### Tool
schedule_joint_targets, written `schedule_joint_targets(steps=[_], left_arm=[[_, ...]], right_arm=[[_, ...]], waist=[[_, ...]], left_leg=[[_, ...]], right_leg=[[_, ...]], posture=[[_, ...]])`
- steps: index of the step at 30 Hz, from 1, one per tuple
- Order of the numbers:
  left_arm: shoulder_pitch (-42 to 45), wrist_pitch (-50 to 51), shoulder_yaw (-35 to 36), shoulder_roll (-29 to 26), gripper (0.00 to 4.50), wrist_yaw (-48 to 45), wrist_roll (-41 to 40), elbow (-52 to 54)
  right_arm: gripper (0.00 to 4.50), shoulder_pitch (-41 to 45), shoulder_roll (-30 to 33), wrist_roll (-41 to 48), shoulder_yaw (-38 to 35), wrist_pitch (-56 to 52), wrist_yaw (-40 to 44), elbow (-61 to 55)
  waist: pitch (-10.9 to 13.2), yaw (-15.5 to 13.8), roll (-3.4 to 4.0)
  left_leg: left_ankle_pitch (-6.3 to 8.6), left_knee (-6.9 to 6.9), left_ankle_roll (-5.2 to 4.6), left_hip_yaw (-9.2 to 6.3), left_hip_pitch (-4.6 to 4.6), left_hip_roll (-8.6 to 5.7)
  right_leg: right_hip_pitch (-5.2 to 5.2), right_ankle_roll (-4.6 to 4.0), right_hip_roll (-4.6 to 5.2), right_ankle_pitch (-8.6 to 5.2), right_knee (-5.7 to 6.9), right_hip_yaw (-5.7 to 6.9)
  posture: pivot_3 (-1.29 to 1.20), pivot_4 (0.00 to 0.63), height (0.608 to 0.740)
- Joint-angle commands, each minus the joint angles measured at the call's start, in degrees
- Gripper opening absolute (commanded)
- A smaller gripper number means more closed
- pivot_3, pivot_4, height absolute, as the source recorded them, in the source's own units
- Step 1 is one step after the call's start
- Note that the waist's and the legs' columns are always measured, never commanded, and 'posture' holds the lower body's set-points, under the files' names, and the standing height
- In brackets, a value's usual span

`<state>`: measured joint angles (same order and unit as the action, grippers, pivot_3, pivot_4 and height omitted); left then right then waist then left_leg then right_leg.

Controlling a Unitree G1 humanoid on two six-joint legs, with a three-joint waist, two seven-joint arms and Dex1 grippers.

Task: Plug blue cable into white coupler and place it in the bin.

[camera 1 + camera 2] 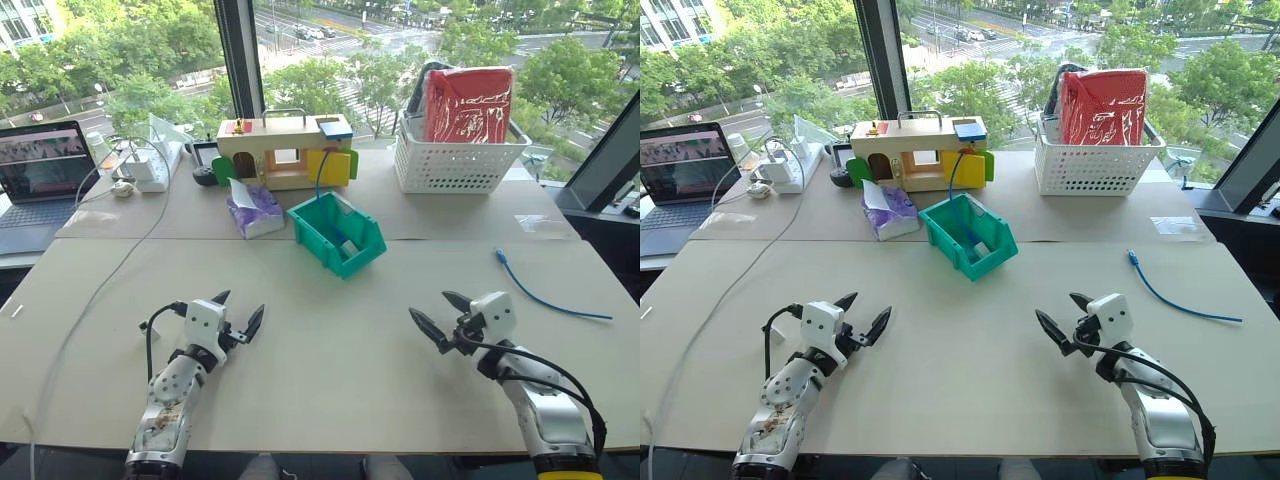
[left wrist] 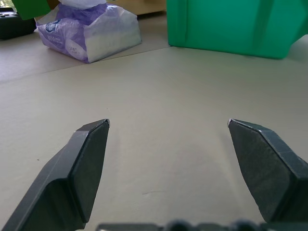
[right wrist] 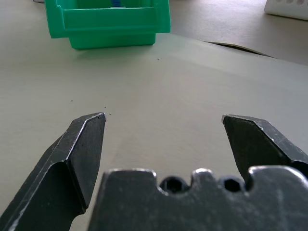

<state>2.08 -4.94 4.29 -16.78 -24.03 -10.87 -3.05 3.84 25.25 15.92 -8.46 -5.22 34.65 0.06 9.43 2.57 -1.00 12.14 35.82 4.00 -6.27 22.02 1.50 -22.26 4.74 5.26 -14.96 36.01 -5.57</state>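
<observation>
The teal bin (image 1: 337, 232) stands at the table's middle, beyond both grippers. A thin blue cable (image 1: 318, 178) runs from the wooden box behind down into the bin, where a small white piece, perhaps the white coupler (image 1: 347, 245), lies. Another blue cable (image 1: 502, 258) lies loose on the table at the right, beyond my right gripper. Low over the near table, my left gripper (image 1: 242, 303) is open and holds nothing; the wrist view shows bare tabletop between its fingers (image 2: 89, 159). My right gripper (image 1: 430, 305) is likewise open and empty, pointing toward the bin (image 3: 108, 21).
A purple tissue pack (image 1: 255, 210) lies left of the bin. Along the back stand a wooden toy box (image 1: 285, 150), a white lattice basket (image 1: 455, 165) with a red bag, a white power adapter (image 1: 145, 170) with a long pale cord, and a laptop (image 1: 40, 175).
</observation>
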Motion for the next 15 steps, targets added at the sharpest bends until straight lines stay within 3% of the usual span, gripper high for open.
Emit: schedule_joint_targets(steps=[1, 10, 12, 15], left_arm=[[2.0, 1.2, 0.4, -0.5, 4.22, -1.4, -1.7, 1.9], [8.1, 14.9, -3.7, -7.4, 4.22, -11.4, -5.6, 10.0], [10.9, 20.5, -4.5, -11.2, 4.22, -17.9, -9.9, 12.7], [14.3, 30.0, -5.6, -15.3, 4.22, -25.0, -17.1, 16.2]], right_arm=[[4.47, 2.0, 1.4, -0.4, -0.1, 2.1, 1.5, -0.1], [4.47, 5.8, 11.9, 4.5, -1.4, -8.6, 9.4, -5.1], [4.47, 5.3, 15.4, 7.5, -2.3, -13.4, 12.1, -9.2], [4.47, 6.8, 18.8, 2.0, -3.3, -13.9, 7.7, -4.8]], waist=[[0.0, 0.0, 0.00], [0.1, 0.1, -0.03], [0.2, 0.1, -0.05], [0.3, 0.0, -0.07]], left_leg=[[0.00, 0.00, 0.00, 0.00, 0.00, 0.00], [0.01, 0.01, -0.02, -0.01, 0.04, 0.00], [0.04, 0.01, -0.07, -0.01, 0.04, 0.00], [0.04, 0.07, -0.07, -0.02, 0.16, 0.00]], right_leg=[[0.00, 0.00, 0.00, 0.00, 0.00, 0.00], [-0.01, 0.02, -0.01, 0.01, -0.01, 0.01], [-0.02, -0.02, -0.01, 0.01, -0.01, 0.00], [-0.10, -0.01, -0.01, 0.00, 0.05, 0.01]], posture=[[0.00, 0.150, 0.740], [0.00, 0.150, 0.740], [0.00, 0.150, 0.740], [0.00, 0.150, 0.740]])
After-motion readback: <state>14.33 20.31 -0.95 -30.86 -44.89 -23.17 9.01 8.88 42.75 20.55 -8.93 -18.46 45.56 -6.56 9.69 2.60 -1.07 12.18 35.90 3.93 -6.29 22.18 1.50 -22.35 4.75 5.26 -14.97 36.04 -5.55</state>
